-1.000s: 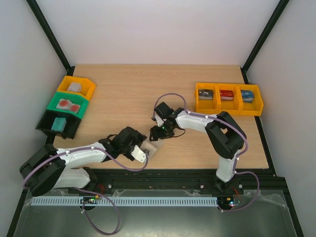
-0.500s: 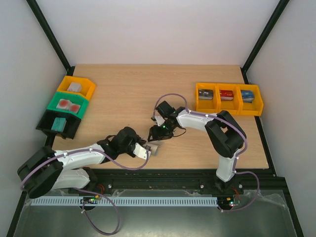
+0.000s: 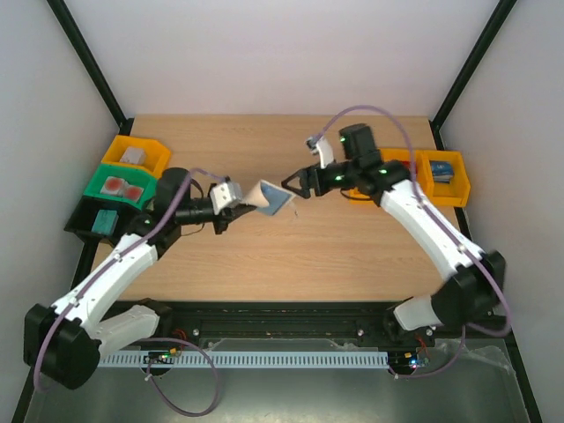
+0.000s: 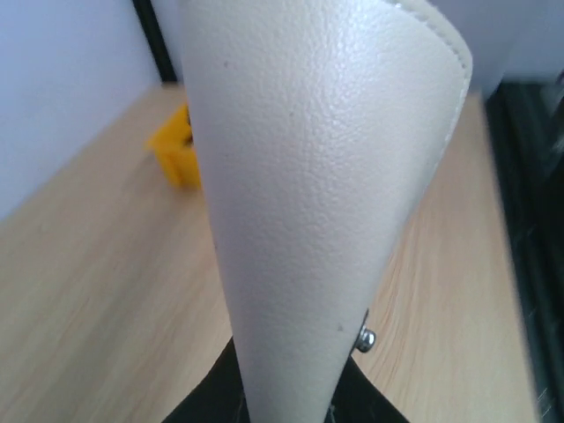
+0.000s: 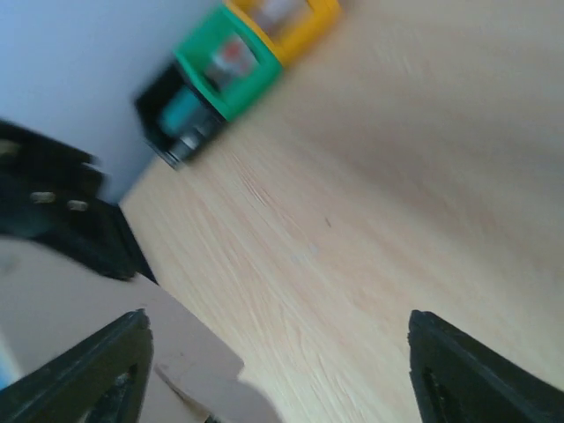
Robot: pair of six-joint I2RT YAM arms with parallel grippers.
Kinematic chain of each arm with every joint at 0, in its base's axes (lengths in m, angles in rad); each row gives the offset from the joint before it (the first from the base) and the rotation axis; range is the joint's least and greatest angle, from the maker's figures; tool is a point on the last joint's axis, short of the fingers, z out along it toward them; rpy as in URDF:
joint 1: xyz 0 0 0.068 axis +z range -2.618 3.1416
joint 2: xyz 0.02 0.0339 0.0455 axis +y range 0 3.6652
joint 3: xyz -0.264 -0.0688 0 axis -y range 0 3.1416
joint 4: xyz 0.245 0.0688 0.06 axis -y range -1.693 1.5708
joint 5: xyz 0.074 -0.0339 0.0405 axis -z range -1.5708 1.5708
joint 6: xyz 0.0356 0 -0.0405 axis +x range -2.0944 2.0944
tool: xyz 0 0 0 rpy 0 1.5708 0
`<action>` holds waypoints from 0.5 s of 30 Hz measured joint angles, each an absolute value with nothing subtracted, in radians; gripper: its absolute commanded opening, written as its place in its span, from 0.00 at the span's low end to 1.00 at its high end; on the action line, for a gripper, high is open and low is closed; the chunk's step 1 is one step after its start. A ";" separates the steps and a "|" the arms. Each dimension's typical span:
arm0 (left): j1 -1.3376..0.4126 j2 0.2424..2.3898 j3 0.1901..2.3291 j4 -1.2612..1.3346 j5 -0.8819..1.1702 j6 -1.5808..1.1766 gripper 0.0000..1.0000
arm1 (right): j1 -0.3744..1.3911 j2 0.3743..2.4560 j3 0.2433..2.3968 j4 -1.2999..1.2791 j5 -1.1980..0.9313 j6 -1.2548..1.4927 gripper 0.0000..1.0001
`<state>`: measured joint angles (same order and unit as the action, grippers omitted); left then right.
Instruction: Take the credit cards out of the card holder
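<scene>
**Card holder held open between the two arms**

We see the card holder (image 3: 267,197) lifted off the wooden table (image 3: 264,260), over its middle. It gapes like a book, pale beige outside and blue inside. The left gripper (image 3: 240,199) has its jaws pressed together on the holder's left edge. In the left wrist view the grained beige cover fills about a third of the frame.

Just right of the holder is the right gripper (image 3: 293,187), with its jaws spread and nothing between them. In its own view a beige corner of the holder sits beside one finger.

Well to the left of the holder, by the wall, a yellow bin (image 3: 137,154), a green bin (image 3: 122,187) and a black bin (image 3: 104,220) stand in a row. Well to its right is a row of yellow bins (image 3: 443,172), partly hidden by the right arm. What the bins hold is too small for us to read.

Plain white walls and black frame posts close the space.
</scene>
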<state>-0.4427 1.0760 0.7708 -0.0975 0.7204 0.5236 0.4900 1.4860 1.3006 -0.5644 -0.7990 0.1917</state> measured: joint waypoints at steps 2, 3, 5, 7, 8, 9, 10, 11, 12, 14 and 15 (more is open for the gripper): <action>-0.410 1.037 0.783 -0.030 0.815 0.369 0.02 | 0.480 1.391 1.339 -0.540 -0.829 0.132 0.84; -0.395 1.019 0.785 0.025 0.865 0.272 0.02 | 0.480 1.346 1.353 -0.526 -0.843 0.102 0.85; -0.372 0.997 0.788 0.138 0.943 0.105 0.02 | 0.480 1.271 1.376 -0.499 -0.872 0.047 0.85; -0.360 0.987 0.801 0.239 0.997 -0.032 0.02 | 0.480 1.223 1.400 -0.488 -0.900 -0.005 0.85; -0.357 0.984 0.810 0.282 1.017 -0.087 0.02 | 0.480 1.208 1.416 -0.489 -0.915 -0.034 0.85; -0.354 0.981 0.822 0.318 1.034 -0.133 0.02 | 0.480 1.202 1.433 -0.493 -0.926 -0.061 0.86; -0.353 0.978 0.833 0.349 1.048 -0.174 0.02 | 0.480 1.200 1.448 -0.497 -0.936 -0.085 0.86; -0.353 0.975 0.844 0.372 1.059 -0.204 0.02 | 0.480 1.201 1.464 -0.511 -0.948 -0.113 0.86; -0.353 0.972 0.856 0.392 1.069 -0.236 0.02 | 0.479 1.203 1.480 -0.531 -0.961 -0.139 0.86; -0.353 0.964 0.877 0.425 1.081 -0.285 0.02 | 0.479 1.208 1.505 -0.574 -1.002 -0.184 0.86; -0.353 0.960 0.882 0.435 1.083 -0.301 0.02 | 0.479 1.210 1.514 -0.588 -1.027 -0.196 0.85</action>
<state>-0.3527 0.9604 0.8818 0.4355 1.0828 -0.3012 0.4789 1.2102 1.5143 -0.5880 -1.0271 -0.1959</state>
